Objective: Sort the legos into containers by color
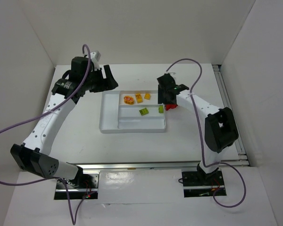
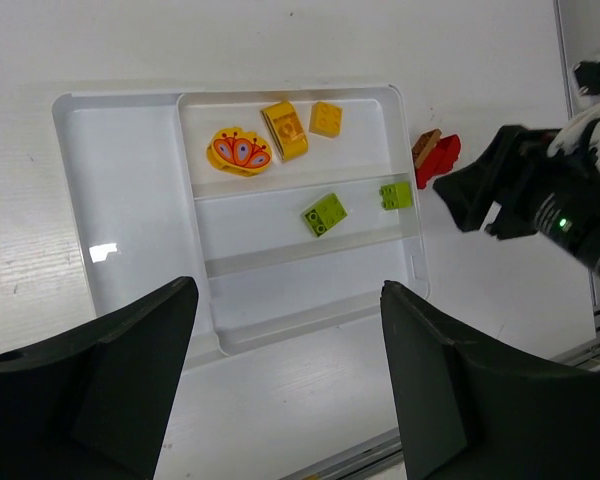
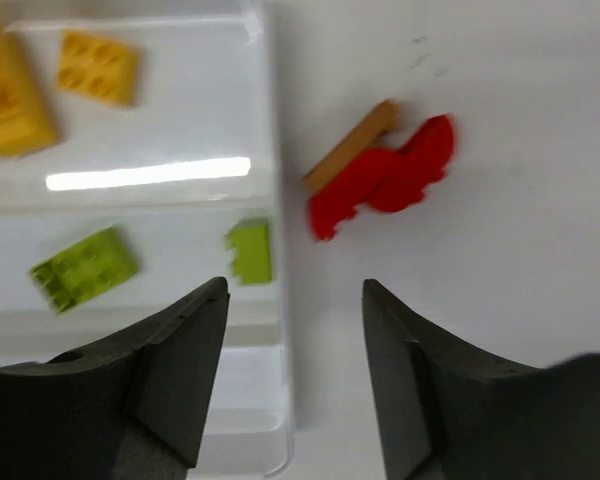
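On the white desk [image 1: 85,120], the red brick [image 3: 380,185] lies just outside the tray [image 1: 108,113], touching a tan piece [image 3: 350,147]. Light, hard, slick: I'd pinch its flat sides. My right claw [image 3: 292,300] hangs spread above it; my left claw [image 2: 288,290] is spread too.

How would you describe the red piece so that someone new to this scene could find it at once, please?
Find the white tray in the middle of the table and go to its short edge on the right arm's side. Just outside that edge, on the table, lies the red piece. It alone is red and outside the tray, with a tan strip against one side.
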Robot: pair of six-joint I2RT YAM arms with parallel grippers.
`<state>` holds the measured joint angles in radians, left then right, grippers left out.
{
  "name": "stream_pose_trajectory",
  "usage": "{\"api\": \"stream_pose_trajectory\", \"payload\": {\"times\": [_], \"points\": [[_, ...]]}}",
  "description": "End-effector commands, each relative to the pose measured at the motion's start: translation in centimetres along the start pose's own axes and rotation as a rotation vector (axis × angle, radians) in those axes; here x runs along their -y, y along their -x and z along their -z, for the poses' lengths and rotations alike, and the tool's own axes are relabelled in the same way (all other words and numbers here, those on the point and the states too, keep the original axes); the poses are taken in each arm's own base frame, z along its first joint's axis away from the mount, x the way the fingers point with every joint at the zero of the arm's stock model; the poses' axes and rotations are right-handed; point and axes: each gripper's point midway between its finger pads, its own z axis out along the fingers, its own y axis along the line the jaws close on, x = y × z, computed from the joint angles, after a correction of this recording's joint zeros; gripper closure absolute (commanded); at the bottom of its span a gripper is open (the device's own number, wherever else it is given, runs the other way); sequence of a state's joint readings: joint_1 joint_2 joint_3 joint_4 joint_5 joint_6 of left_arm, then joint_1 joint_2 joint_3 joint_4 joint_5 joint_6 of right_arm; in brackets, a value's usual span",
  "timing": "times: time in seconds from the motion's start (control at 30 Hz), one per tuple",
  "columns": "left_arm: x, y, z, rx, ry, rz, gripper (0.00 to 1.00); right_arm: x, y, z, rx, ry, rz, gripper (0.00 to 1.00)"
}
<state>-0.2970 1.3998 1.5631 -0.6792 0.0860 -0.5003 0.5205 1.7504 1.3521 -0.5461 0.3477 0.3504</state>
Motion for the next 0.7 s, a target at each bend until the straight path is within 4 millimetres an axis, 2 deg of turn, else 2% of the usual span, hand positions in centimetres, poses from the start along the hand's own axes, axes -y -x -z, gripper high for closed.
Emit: {"api": "stream_pose_trajectory", "payload": {"times": [0.0,0.03,0.1,0.13,0.2,0.23,0.37,0.53,0.67], "points": [[0.5,0.6,0.2,0.023,-0.036,-0.008,0.15,5.5,1.6,-0.7,0.027,-0.109,-0.226,0.35],[0.5,0.6,0.2,0.023,-0.036,-0.008,0.15,7.0,1.5,-1.5,0.006,-0.123,-0.276,0.29],[0.6,-0.1,-0.3,0.002,-0.036,-0.011,0.15,7.0,1.0,-3.0,-0.041,-0.101,-0.362,0.26],[0.8,-0.2,-0.3,-0.001,-0.044,-0.012,0.15,7.7,1.6,-3.6,-0.043,-0.102,-0.407,0.23],[1.2,-0.4,-0.3,-0.006,-0.052,-0.017,0.15,6.7,1.1,-4.9,-0.093,-0.056,-0.421,0.18],[1.2,-0.4,-0.3,-0.006,-0.052,-0.017,0.15,6.4,1.9,-5.0,-0.08,-0.052,-0.454,0.12],[1.1,-0.4,-0.3,-0.005,-0.052,-0.037,0.15,6.1,1.1,-6.8,-0.137,-0.048,-0.529,0.09],[0.9,-0.3,-0.3,-0.001,-0.044,-0.046,0.15,5.8,1.5,-8.3,-0.116,-0.031,-0.61,0.09],[0.9,-0.6,-0.3,-0.014,-0.05,-0.054,0.15,6.6,-0.8,-9.7,-0.164,-0.102,-0.605,0.12]]}}
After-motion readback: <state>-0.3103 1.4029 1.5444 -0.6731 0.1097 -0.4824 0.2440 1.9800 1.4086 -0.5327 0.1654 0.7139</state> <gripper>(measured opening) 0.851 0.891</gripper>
